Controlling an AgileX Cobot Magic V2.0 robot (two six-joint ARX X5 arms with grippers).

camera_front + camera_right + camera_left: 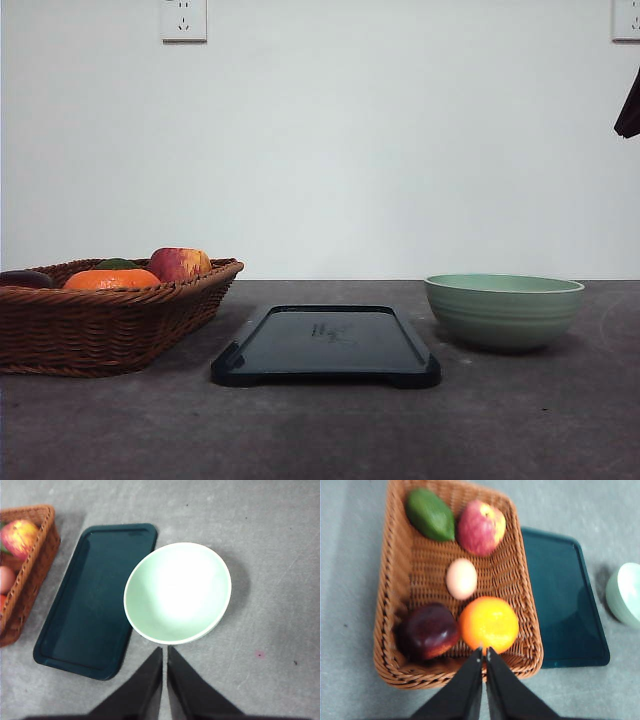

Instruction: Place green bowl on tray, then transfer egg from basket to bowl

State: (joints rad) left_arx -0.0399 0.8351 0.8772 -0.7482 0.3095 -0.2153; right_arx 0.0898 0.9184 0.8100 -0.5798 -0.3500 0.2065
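The green bowl (504,309) stands on the table to the right of the tray (326,345), beside it and not on it. In the right wrist view my right gripper (164,652) hangs shut above the table just short of the bowl (177,592); the tray (95,597) lies next to it. The basket (105,315) sits at the left. In the left wrist view the egg (461,578) lies in the middle of the basket (400,580), among fruit. My left gripper (484,654) is shut above the basket's near edge, over the orange (488,624).
The basket also holds a red-yellow apple (481,527), a green avocado-like fruit (430,514) and a dark purple fruit (427,631). A dark object (629,105) hangs at the upper right edge of the front view. Grey tabletop (320,430) stretches in front of the tray.
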